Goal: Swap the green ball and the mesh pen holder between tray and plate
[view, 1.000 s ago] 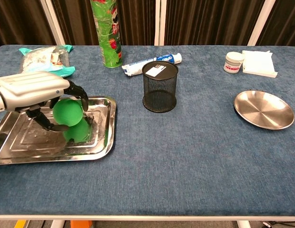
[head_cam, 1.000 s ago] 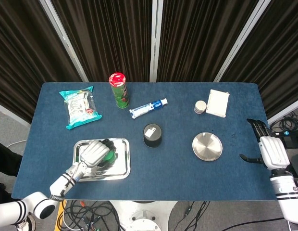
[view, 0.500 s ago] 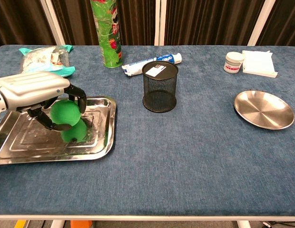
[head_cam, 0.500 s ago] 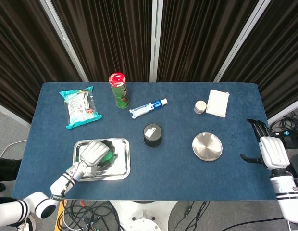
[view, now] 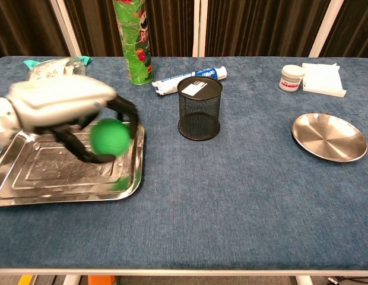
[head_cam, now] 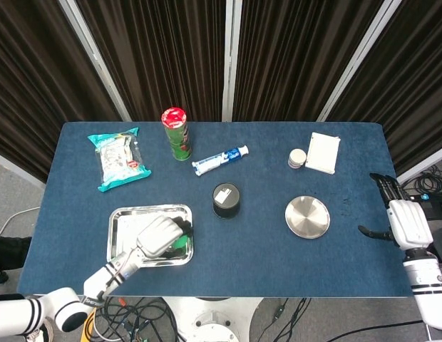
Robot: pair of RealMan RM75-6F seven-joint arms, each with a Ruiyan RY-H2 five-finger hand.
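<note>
My left hand (view: 68, 113) grips the green ball (view: 110, 136) and holds it in the air above the right end of the steel tray (view: 47, 175); in the head view this hand (head_cam: 160, 234) hides most of the ball (head_cam: 182, 242). The black mesh pen holder (view: 199, 108) stands upside down on the cloth between tray and round steel plate (view: 329, 136), with a white label on top. My right hand (head_cam: 405, 221) hangs open off the table's right edge, away from the plate (head_cam: 307, 216).
Along the far side lie a green chip can (head_cam: 177, 133), a teal snack bag (head_cam: 118, 157), a toothpaste tube (head_cam: 220, 159), a small white jar (head_cam: 297, 157) and a white box (head_cam: 323, 152).
My left hand has lifted the green ball off the tray floor and carried it right, toward the tray's right edge. The right hand has barely moved.
</note>
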